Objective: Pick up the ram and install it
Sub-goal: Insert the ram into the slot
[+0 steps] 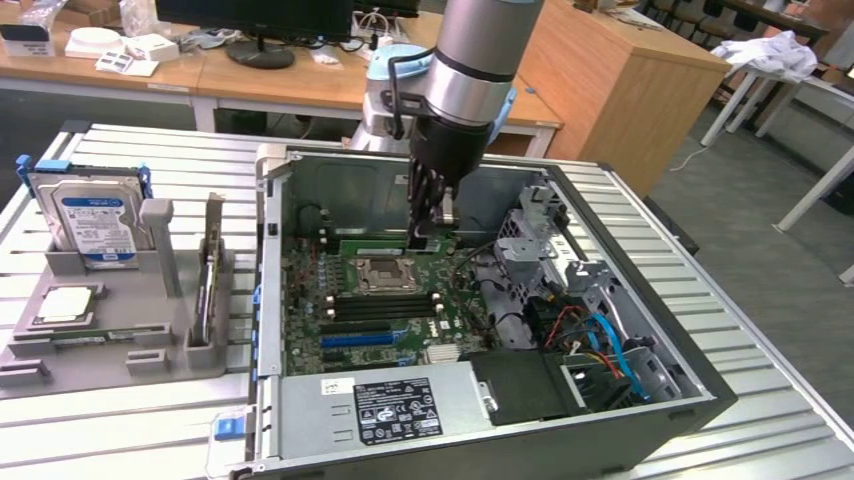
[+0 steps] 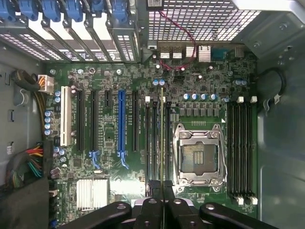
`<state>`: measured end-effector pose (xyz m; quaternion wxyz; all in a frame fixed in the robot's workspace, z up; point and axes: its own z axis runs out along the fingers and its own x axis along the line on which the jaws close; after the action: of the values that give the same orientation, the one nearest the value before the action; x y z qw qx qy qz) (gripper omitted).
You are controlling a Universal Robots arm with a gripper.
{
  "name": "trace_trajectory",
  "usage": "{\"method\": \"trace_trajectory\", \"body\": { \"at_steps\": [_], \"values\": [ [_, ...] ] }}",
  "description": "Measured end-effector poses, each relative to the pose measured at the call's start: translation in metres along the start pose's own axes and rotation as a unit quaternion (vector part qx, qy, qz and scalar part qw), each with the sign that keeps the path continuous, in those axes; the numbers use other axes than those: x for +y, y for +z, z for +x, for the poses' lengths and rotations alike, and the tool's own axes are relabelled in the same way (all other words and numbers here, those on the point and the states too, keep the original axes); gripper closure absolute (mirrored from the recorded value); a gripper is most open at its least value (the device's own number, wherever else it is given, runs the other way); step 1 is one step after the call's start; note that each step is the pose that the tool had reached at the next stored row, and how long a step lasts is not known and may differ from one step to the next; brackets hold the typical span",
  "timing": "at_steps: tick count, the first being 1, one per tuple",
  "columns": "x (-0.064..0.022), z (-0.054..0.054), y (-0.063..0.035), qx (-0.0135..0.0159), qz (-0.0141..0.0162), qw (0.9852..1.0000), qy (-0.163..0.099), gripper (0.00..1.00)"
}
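My gripper [image 1: 424,238] reaches down into the open computer case [image 1: 274,300], just behind the CPU socket [image 1: 378,272]. It is shut on one end of the ram [image 1: 374,243], a thin green stick that runs from the fingers toward the exterior view's left. In the wrist view the ram [image 2: 162,138] is seen edge-on, lined up along the black memory slots [image 2: 154,138] beside the CPU socket [image 2: 198,155], with my gripper [image 2: 162,187] closed on its near end. I cannot tell whether it sits in a slot or hangs just above one.
A grey holder [image 1: 120,330] at the exterior view's left carries a blue-labelled hard drive [image 1: 94,215] and a small silver chip [image 1: 67,305]. Inside the case are a second bank of slots [image 2: 240,152], the drive cage [image 1: 547,240], coloured cables [image 1: 601,345] and the power supply [image 1: 400,405].
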<state>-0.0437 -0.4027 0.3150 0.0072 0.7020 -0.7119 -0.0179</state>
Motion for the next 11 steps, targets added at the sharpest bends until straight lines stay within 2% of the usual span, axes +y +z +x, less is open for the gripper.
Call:
{"method": "trace_trajectory", "body": {
  "at_steps": [11],
  "values": [
    [-0.0003, 0.0001, 0.0073, 0.0, 0.0, 1.0, 0.0, 0.88]
  ]
}}
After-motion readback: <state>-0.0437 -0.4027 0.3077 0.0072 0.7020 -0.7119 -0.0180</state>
